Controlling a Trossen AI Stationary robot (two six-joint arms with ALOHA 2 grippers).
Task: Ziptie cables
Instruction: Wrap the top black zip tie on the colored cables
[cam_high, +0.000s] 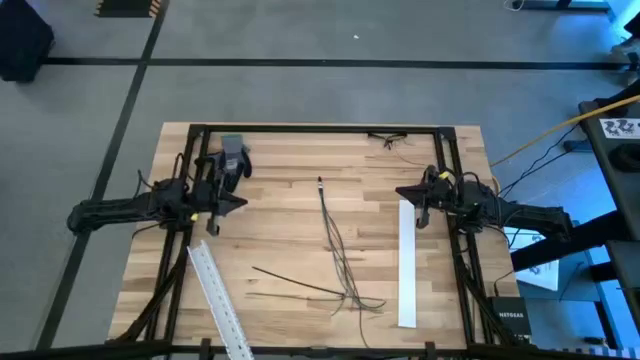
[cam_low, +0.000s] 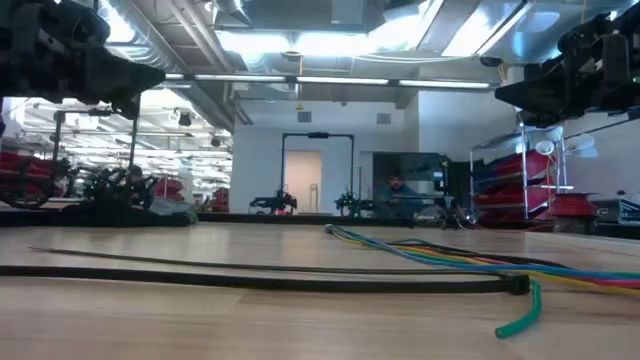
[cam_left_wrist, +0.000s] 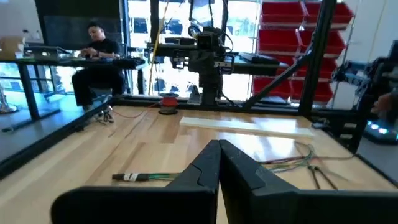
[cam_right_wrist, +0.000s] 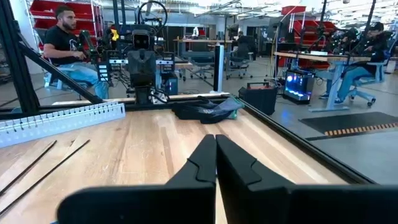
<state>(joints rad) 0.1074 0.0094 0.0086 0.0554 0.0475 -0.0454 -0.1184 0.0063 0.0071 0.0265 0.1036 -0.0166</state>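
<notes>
**Waiting at the table's edges, both grippers closed and empty**

Pressing its fingers (cam_left_wrist: 205, 171) tip to tip, the left gripper (cam_high: 238, 202) holds nothing and hangs above the wood at the left side of the table (cam_high: 290, 250). The right gripper (cam_high: 402, 191) is likewise closed, its fingers (cam_right_wrist: 214, 163) meeting with nothing between them, and it hovers at the right side of the table.

The cables (cam_high: 338, 250) lie loose on the tabletop between the two arms, well apart from both grippers. They run from a bunched end near the table's middle toward the near edge, where the strands fan out and cross. In the low view they show as coloured strands, with a green end curling on the wood.

One plain white strip (cam_high: 407, 265) lies just beside the right arm's frame, a second strip (cam_high: 218, 300) slants across the left near corner. A grey object (cam_high: 233, 155) rests near the left arm. Seated people show in the room beyond.
</notes>
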